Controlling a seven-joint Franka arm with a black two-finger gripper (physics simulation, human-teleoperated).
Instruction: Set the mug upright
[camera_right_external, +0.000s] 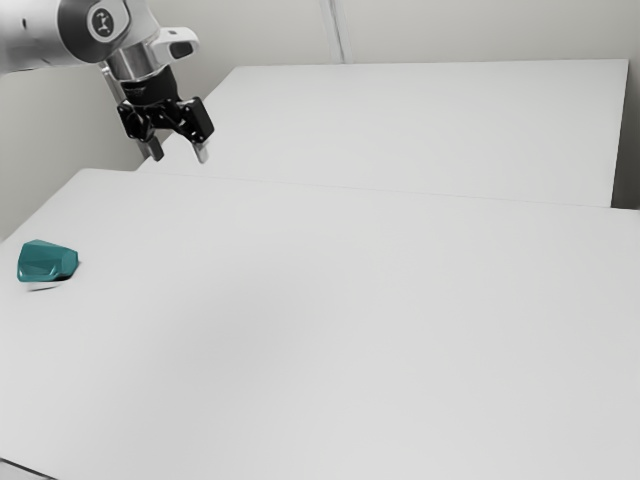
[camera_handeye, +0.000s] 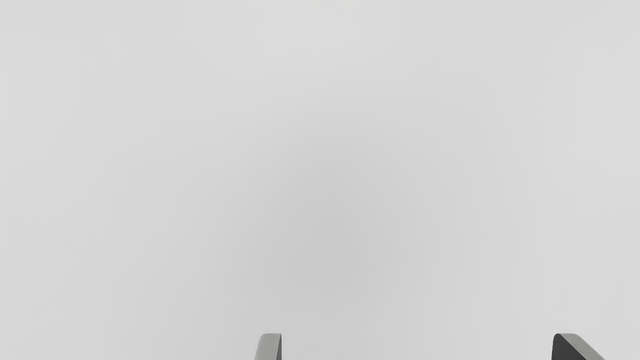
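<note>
In the exterior view, the teal mug (camera_right_external: 46, 261) lies on its side on the white bench (camera_right_external: 320, 350), at that view's left, well apart from the raised pincer (camera_right_external: 179, 157); an off-centre nudge could roll it. In the wrist view, the pincer stands wide, gripping nothing.

My pincer (camera_right_external: 179, 156) is black, with grey at the fingers (camera_handeye: 270, 346), whose inner faces are darker. My arm (camera_right_external: 30, 38) is white and grey, and its round badge (camera_right_external: 103, 22) is dark with a pale ring and mark. Toward nine o'clock in the exterior view, the mug (camera_right_external: 46, 261) is teal, in lighter and deeper shades. The desk (camera_right_external: 350, 330) is whitish grey, softly shaded; toward twelve, the wall (camera_right_external: 480, 30) is pale grey with a faint green-beige tint.
</note>
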